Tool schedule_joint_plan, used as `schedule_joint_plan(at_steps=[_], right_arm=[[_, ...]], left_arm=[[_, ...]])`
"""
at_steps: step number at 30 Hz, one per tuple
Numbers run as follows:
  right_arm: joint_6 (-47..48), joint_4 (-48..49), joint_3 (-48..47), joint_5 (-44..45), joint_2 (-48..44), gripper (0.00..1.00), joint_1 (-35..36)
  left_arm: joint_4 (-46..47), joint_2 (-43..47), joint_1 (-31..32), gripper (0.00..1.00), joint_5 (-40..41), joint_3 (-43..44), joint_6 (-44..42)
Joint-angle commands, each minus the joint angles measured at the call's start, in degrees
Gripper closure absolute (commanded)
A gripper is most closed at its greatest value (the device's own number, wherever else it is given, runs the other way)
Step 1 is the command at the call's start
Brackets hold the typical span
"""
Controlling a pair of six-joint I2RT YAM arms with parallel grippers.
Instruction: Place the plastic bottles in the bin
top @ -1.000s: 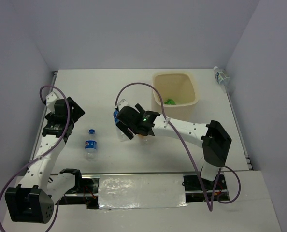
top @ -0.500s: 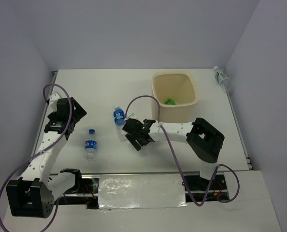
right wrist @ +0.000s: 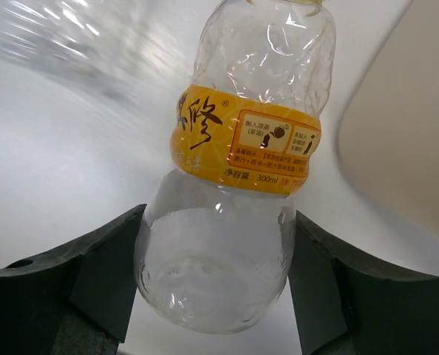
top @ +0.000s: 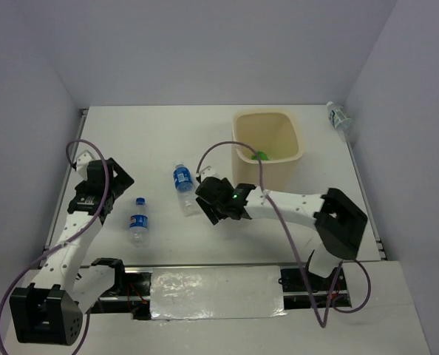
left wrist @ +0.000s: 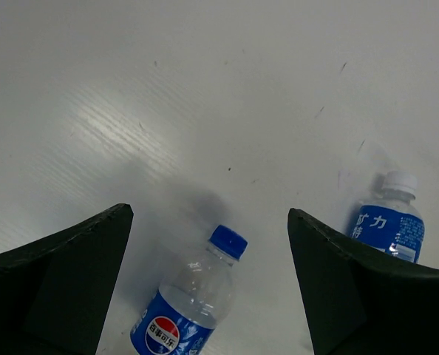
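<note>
Top external view: the white tabletop (top: 153,133) carries the cream bin (top: 282,174) toward its far right, and a green bottle (top: 260,155) is already inside. The right gripper (top: 221,201) sits near the bin's near-left corner, so the bin lies just beyond it and to its right.

In the right wrist view its jaws press on both sides of the orange-labelled bottle (right wrist: 234,148), pinching the lower body. The bottle's long axis runs straight out from the jaws, cap end farthest, and the bin's pale wall fills the right edge. The coming move, I judge, is a short lift and swing rightward over the rim.

The left gripper (left wrist: 208,218) hangs with jaws spread wide above the cola bottle (left wrist: 186,307). A second blue-labelled bottle (left wrist: 389,225) lies to its right, between the two arms. One more bottle (top: 338,117) rests by the far right wall, nearer the right arm.
</note>
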State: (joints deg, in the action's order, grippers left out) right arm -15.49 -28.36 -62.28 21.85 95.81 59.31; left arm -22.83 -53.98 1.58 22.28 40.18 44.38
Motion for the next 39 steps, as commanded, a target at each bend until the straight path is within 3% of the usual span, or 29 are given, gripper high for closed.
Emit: schedule_joint_plan(at_steps=[1,8,11,14,15,17,21,22,24,34,39], right_arm=[[4.8,4.2,-1.3,-1.6,-13.4,0.65,0.2],[10.4,7.1,-10.5,-9.3,-25.7,0.66,-0.3],[10.7,6.8,-14.7,-4.9,-26.4,0.66,-1.9],[4.2,4.7,-17.0,-2.9,-25.6,0.64,-10.2],[2.6,4.8,-16.7,-3.4,-25.5,0.6,-15.4],[0.5,5.1,-15.0,-3.5,-25.6,0.57,-19.0],[-2.7,3.8,-14.0,-5.5,-25.1,0.23,-24.6],[-3.2,3.3,-13.8,-5.9,-25.0,0.11,-25.6],[-3.8,2.3,-13.8,-6.7,-24.8,0.0,-26.3],[-6.5,3.2,-11.1,-10.1,-31.6,0.0,-31.4],[-10.2,0.9,-7.7,-7.2,-39.7,0.0,-36.9]], left_arm=[[0.8,2.4,-0.2,0.01,-2.3,-2.6,1.8],[1.8,3.4,-0.1,0.01,-5.1,-8.0,2.1],[3.5,2.3,0.1,0.01,-8.7,-9.2,0.3],[4.1,0.6,0.8,0.01,-10.7,-10.3,-0.3],[4.4,0.4,0.9,0.01,-11.3,-10.6,-0.4],[5.5,0.0,1.3,0.0,-13.1,-11.6,-0.8],[6.7,0.2,3.0,0.01,-13.8,-13.8,-1.1],[6.7,0.3,3.6,0.01,-13.6,-14.4,-1.1],[6.0,0.4,4.0,0.01,-12.4,-14.8,-1.0],[6.1,-1.7,4.8,0.04,-12.7,-16.1,-1.9],[6.8,-2.6,4.9,0.22,-12.1,-16.3,-1.3]])
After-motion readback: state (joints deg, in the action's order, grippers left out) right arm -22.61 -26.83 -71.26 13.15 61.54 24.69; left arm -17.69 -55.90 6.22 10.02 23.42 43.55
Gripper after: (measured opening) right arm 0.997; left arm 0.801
